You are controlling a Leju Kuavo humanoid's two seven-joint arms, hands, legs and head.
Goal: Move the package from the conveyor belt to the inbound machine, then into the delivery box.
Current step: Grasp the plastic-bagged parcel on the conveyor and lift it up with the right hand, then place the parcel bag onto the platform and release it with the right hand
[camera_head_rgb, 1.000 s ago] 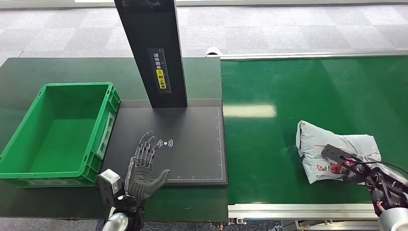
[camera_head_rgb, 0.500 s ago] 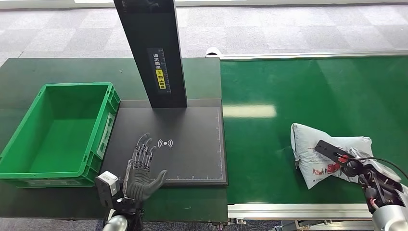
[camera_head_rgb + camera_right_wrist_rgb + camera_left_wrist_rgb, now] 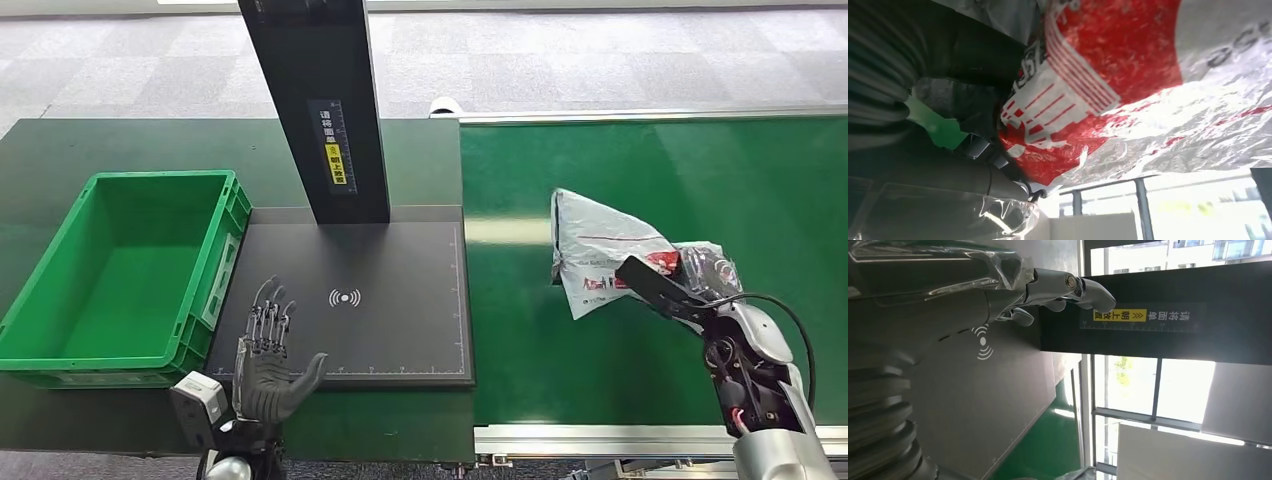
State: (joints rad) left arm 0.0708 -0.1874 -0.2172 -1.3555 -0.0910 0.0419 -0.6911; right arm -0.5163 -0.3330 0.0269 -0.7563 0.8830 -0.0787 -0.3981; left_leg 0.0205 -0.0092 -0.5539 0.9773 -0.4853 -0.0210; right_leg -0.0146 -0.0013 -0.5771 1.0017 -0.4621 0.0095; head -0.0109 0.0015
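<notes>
A grey plastic mail package (image 3: 600, 255) with red print hangs lifted above the green conveyor belt (image 3: 650, 180), gripped by my right hand (image 3: 690, 285). Close up in the right wrist view, the package (image 3: 1148, 75) presses against the hand (image 3: 948, 100). The black inbound machine pad (image 3: 350, 300) with its wave symbol lies left of the belt, below a dark upright post (image 3: 320, 110). My left hand (image 3: 265, 360) hovers with fingers spread and empty over the pad's near left corner; the left wrist view has that hand (image 3: 998, 295) above the pad (image 3: 978, 390). The green delivery box (image 3: 125, 275) stands empty at the far left.
The pad and box rest on a dark green table (image 3: 90, 145). A metal rail (image 3: 620, 437) edges the near side of the belt. Grey carpet floor (image 3: 600, 60) lies beyond the table and belt.
My right hand has raised the package off the belt and carried it left and away from me. My left hand has drawn back slightly toward the pad's near left corner.
</notes>
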